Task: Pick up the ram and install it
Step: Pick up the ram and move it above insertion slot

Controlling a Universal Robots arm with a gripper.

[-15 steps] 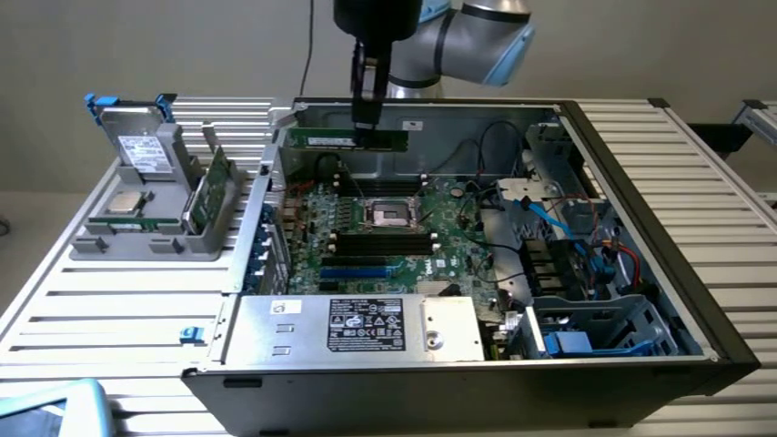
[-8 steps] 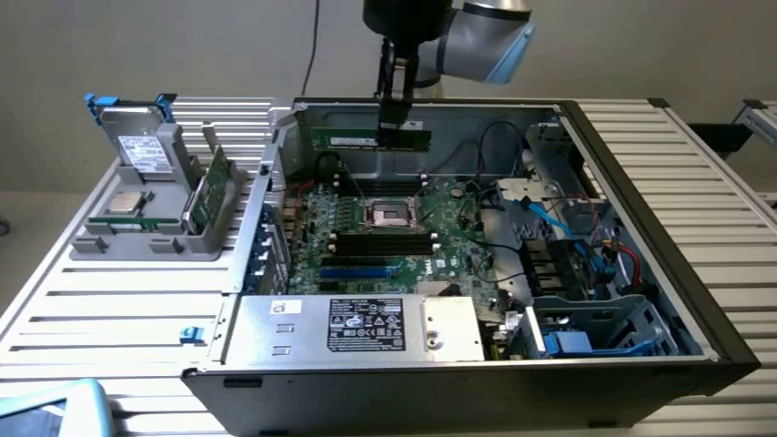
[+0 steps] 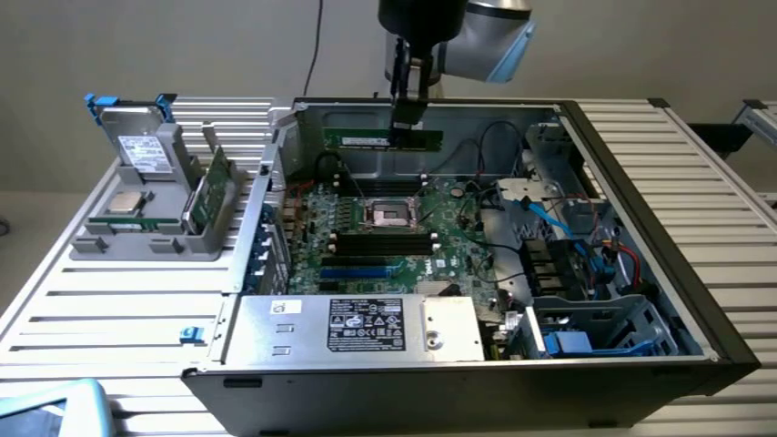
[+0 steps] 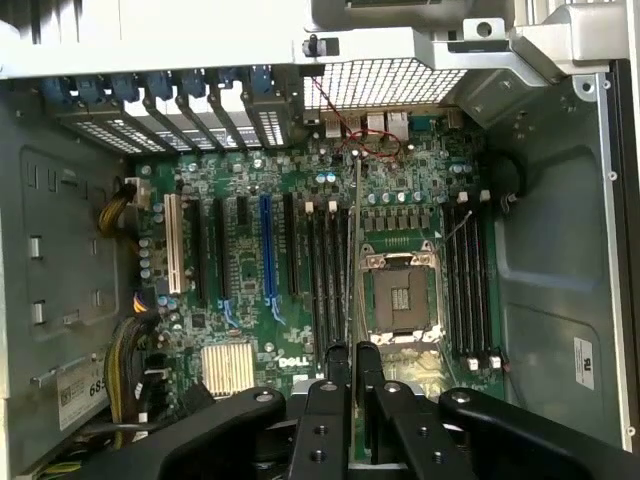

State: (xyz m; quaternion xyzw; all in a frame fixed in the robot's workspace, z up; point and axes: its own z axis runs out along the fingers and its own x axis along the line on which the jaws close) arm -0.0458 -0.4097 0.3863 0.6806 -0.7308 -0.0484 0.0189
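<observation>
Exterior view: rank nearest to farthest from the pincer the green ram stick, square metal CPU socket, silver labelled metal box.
1. Green ram stick, held in the pincer.
2. Square metal CPU socket, middle of the motherboard.
3. Silver labelled metal box, at the case's near edge.

we take it for robotics lab or test workshop. open pc case (image 3: 486,396) on slatted metal table (image 3: 109,319); grey parts holder (image 3: 134,244) beside case, exterior view's left; robot gripper (image 3: 408,118) clamps ram (image 3: 358,138) above case; bare pale wall (image 3: 182,45) behind case.
</observation>
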